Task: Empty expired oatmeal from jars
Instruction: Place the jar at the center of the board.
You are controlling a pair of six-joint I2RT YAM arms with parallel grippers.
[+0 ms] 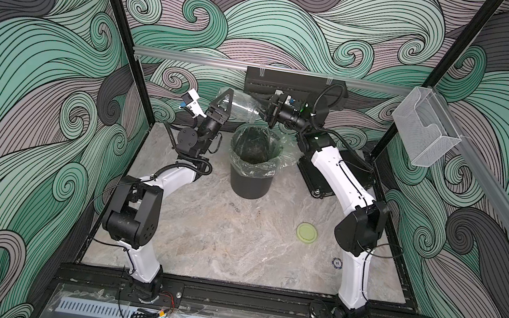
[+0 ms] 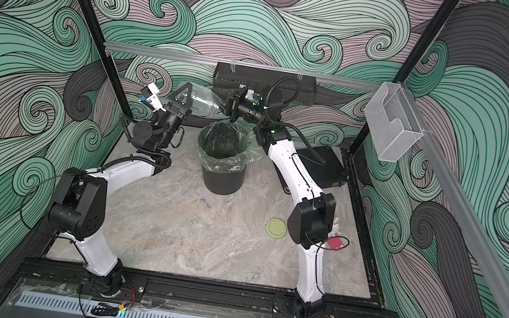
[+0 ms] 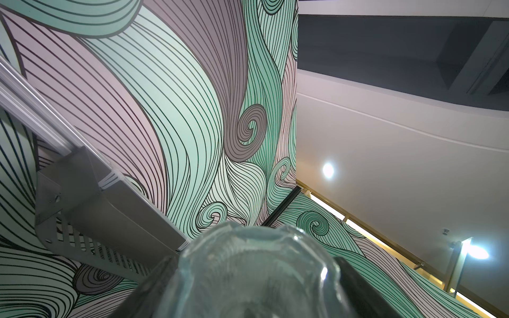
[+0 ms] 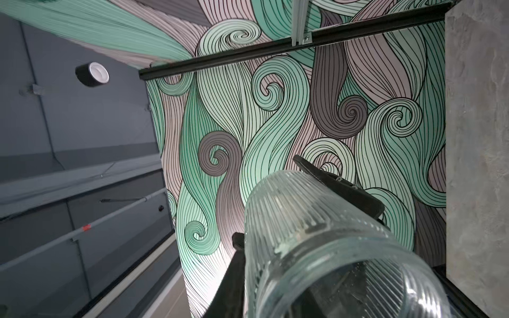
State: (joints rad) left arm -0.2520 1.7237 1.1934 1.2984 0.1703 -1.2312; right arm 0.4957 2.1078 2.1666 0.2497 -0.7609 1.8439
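Jar [image 4: 316,234]: nearly level over bin [image 1: 249,186], looks empty.
Left tool [image 1: 224,102]: clamped on its base.
Right tool [image 1: 267,113]: pinched on its mouth rim.
Risk: opposed pulls could crack or drop it.

A ribbed clear jar [image 4: 316,234] lies straight out from the hand, its open mouth nearest and its closed end farthest, light showing through the glass. Two black fingers [image 4: 344,190] sit against its far half on opposite sides, one tip reaching past the closed end. Ahead of the hand, beyond the jar, stands a swirl-patterned wall [image 4: 275,118] crossed by a black bar [image 4: 275,46]; the marble table [image 4: 476,137] edges one side, and a grey room with a round lamp [image 4: 92,73] lies on the opposite side.
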